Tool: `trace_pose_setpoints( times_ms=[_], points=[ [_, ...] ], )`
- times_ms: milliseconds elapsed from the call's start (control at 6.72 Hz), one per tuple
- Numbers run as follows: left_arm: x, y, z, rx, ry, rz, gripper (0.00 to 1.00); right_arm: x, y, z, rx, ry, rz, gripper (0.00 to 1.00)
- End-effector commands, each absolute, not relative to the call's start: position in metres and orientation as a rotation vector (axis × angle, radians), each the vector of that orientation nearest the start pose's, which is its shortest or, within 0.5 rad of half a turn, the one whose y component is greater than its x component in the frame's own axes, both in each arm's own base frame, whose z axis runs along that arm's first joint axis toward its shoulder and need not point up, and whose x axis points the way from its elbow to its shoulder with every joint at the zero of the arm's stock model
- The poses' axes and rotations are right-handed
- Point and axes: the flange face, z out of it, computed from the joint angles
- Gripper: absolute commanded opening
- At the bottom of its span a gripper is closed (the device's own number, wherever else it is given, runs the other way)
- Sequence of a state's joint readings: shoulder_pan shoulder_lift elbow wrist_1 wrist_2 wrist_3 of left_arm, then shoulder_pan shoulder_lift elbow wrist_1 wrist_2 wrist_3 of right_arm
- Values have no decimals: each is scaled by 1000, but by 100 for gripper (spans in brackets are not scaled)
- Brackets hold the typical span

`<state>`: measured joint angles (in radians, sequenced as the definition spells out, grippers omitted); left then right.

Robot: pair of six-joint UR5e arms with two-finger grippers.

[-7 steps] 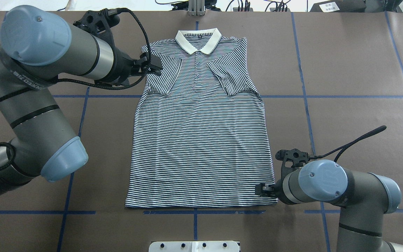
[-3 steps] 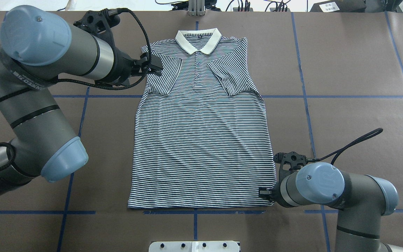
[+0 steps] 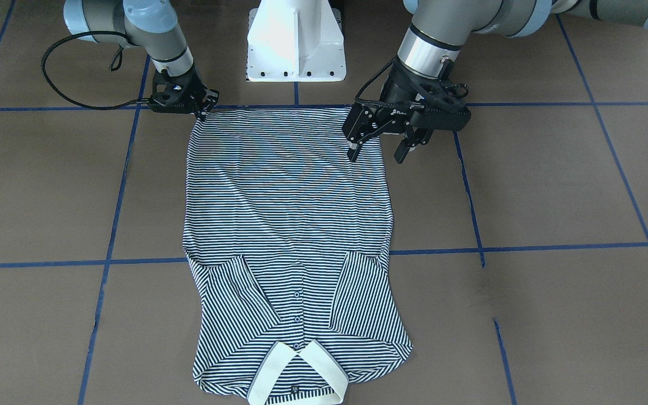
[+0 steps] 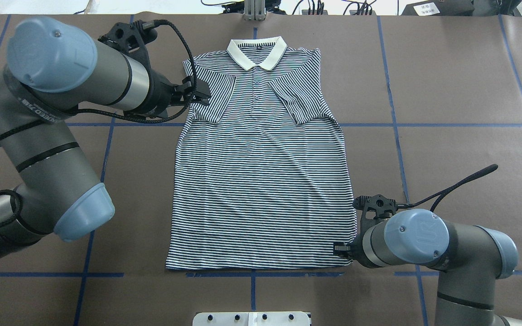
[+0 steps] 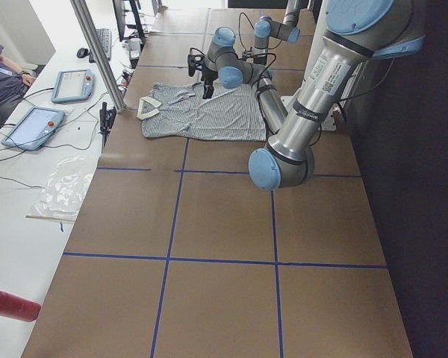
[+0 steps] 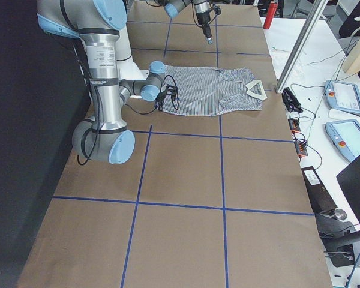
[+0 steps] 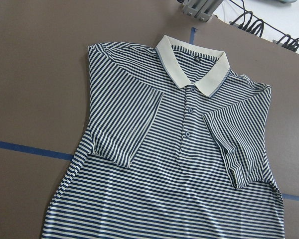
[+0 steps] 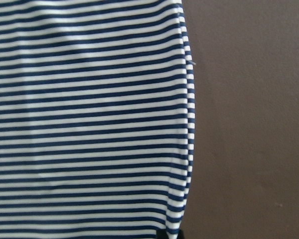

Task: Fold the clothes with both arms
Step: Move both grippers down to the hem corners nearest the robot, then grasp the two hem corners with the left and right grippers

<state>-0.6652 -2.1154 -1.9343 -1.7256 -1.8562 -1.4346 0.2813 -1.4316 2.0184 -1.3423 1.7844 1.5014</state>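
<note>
The navy-and-white striped polo shirt (image 4: 261, 181) lies flat and face up on the brown table, cream collar (image 4: 256, 52) at the far side and both sleeves folded inward over the chest. My left gripper (image 4: 202, 93) is open and hovers above the shirt's left sleeve; in the front-facing view its fingers (image 3: 352, 149) are spread wide above the cloth (image 3: 284, 214). My right gripper (image 4: 337, 249) is low at the hem's right corner and shut on it (image 3: 205, 109). The right wrist view shows only the striped side edge (image 8: 89, 124). The whole upper half (image 7: 189, 174) fills the left wrist view.
The white pedestal base (image 3: 296, 45) stands at the near table edge behind the hem. Blue tape lines (image 4: 424, 125) grid the table. A metal post (image 4: 254, 9) rises beyond the collar. A side bench holds tablets (image 5: 30, 127), and a person (image 5: 0, 71) sits there.
The right gripper closed on the hem corner. The left gripper drifted a little toward the robot, still open.
</note>
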Motion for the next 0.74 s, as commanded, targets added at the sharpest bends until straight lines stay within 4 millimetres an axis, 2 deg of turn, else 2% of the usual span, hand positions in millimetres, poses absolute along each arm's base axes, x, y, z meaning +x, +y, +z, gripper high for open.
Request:
trace_pose_setpoints(
  times_ms=[0, 149, 298, 447, 596],
  points=[
    [478, -329, 221, -34, 1000, -451, 100, -450, -260, 337, -37, -888, 126, 0],
    [511, -272, 241, -108, 938, -503, 100, -445, -263, 327, -27, -910, 127, 0],
    [530, -232, 260, -144, 867, -510, 100, -442, -264, 321, -22, -924, 126, 0],
    [537, -215, 278, -124, 827, -516, 98, -441, -266, 320, -17, -927, 126, 0],
    [534, -212, 300, -118, 787, -517, 98, -441, -267, 318, -15, -931, 127, 0]
  ],
)
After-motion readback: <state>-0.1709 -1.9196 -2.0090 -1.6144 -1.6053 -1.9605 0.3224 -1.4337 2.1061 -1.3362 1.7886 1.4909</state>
